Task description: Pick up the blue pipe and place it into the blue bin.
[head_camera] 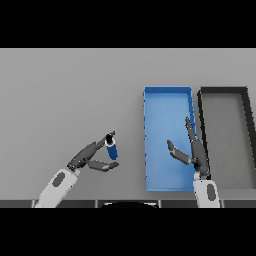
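Blue pipe (112, 149): short stubby cylinder, smooth, saturated blue, darker at its top end, standing roughly upright on the table, left of the blue bin (148, 150) and apart from it. My left hand (90, 156) is open around it, not yet gripping: upper fingers reach to the pipe's top, thumb curls in below near its base. The base has not left the surface. There is no hold yet, so I judge the pipe could pivot or slip; I want to close the pinch before lifting, raise it straight, carry it right over the bin's near wall with clearance, and release low inside. Bin is a long, shallow rectangular tray with thin raised walls and a flat floor, same blue as the pipe. My right hand (192, 150) hovers over the bin's right side, fingers straight and spread, holding nothing; I judge it sits in the drop zone and should stay clear. Just beside the bin, a dark bin (201, 125) of like shape, grey floor. Grey table (60, 90), matte, featureless.
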